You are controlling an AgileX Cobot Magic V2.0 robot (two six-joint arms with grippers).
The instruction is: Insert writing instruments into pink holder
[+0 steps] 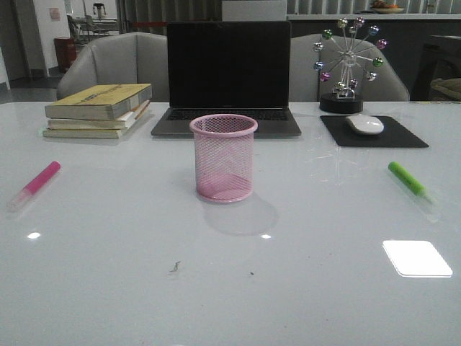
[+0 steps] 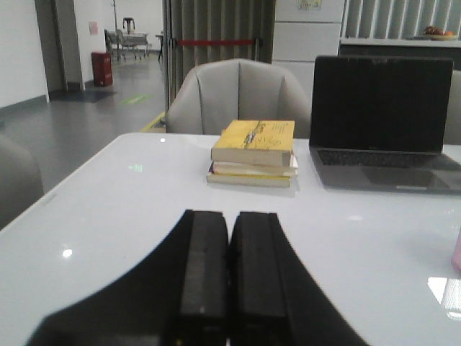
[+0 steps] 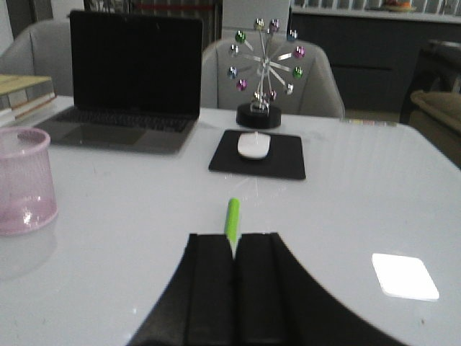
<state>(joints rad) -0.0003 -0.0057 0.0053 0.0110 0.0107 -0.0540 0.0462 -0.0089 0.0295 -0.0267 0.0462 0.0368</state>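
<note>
Neither arm visible in the front view. Left gripper (image 2: 229,288) seen only in the left wrist view: black fingers pressed together, nothing between them. Right gripper (image 3: 234,288) seen only in the right wrist view: fingers closed to a thin slit, holding nothing.

Round pink wire-mesh cup (image 1: 223,157) upright at table centre, just before the open dark laptop (image 1: 227,76); empty as far as visible through the mesh. Cut off at the frame edge in the right wrist view (image 3: 24,180); only a pink sliver at the edge of the left wrist view.

Magenta pink highlighter (image 1: 34,184) flat on the white glossy table (image 1: 216,288), well to the robot's left of the cup; clear cap hard to make out against the surface. Not shown in either wrist view.

Bright green highlighter (image 1: 410,181) flat, well to the right of the cup, near the black mouse pad (image 1: 373,132) with white mouse (image 1: 364,124). In the right wrist view (image 3: 232,222), near end hidden behind the fingers; contact indeterminable.

Stack of books, yellow on top (image 1: 99,109), left of the laptop. Ferris-wheel desk ornament (image 1: 349,63) behind the pad.
</note>
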